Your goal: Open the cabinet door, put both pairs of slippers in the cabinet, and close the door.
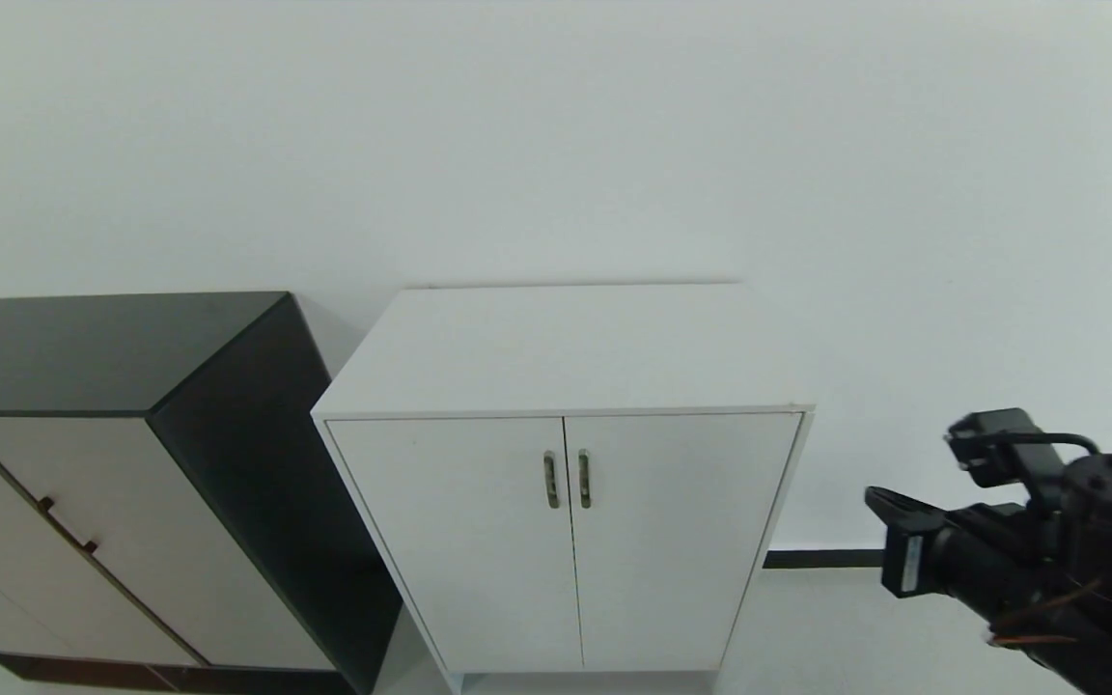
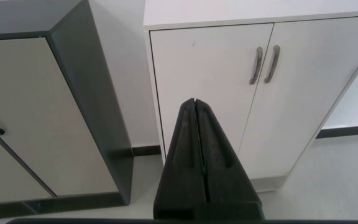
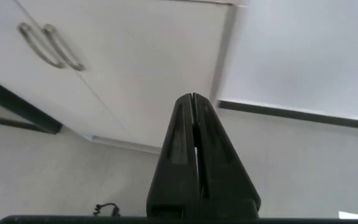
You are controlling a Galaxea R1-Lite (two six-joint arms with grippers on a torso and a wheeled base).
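The white cabinet stands against the pale wall with its 2 doors closed. The left door and the right door meet at a thin centre seam. The 2 slim metal handles sit upright just beside each other, 1 on each side of that seam.

The left gripper has its 2 black fingers pressed flat together with nothing between them. It points toward the left door and is apart from it.

The right gripper is likewise closed tight and empty. It is aimed near the cabinet's lower right corner, above the pale floor. In the head view the right arm hangs to the right of the cabinet, well apart from it.

A dark cabinet (black sides, light fronts) stands just beside the white one on its left. A black baseboard strip runs along the wall to the right.
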